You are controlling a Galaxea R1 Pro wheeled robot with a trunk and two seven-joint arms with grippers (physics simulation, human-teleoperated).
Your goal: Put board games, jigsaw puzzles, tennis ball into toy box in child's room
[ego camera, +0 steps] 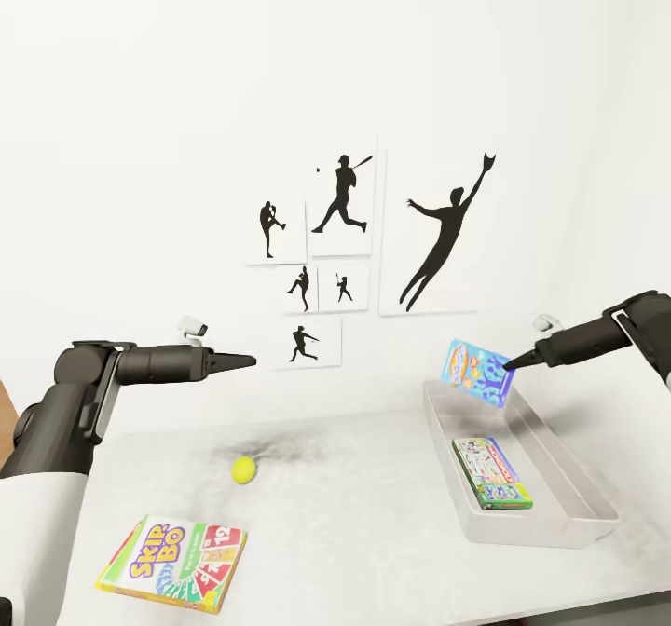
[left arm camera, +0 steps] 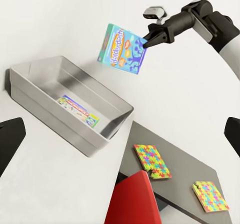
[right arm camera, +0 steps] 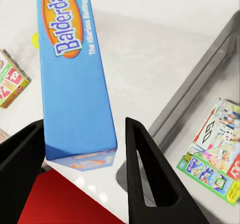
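Here, a blue board game box (ego camera: 477, 372) lettered Balderdash is held in the air by one corner in the right gripper (ego camera: 509, 362), tilted, above the far end of the grey toy box (ego camera: 550, 523). In the right wrist view the box (right arm camera: 75, 84) sits between the two black fingers (right arm camera: 147, 174), though the gap beside one finger leaves the firmness of the grasp uncertain. The toy box stands on the pale table (ego camera: 373, 533), and a green-edged board game (ego camera: 492, 472) already lies flat on its floor. To finish this step well, the blue box should probably be lowered inside the rim and levelled before release, so that it settles flat beside or on the game within rather than catching a flared wall. The left gripper (ego camera: 244, 361) is held out empty above the table, well apart from the bin, its fingers spread wide open. Below it, a tennis ball (ego camera: 243, 469) rests on the tabletop, and the SKIP-BO box (ego camera: 173, 563) lies nearer the front edge. In the left wrist view, two jigsaw puzzles (left arm camera: 152, 161) lie on the lower dark section beside the bin, with a red chair (left arm camera: 132, 199) close by. Nothing is seen blocking the way down into the bin.
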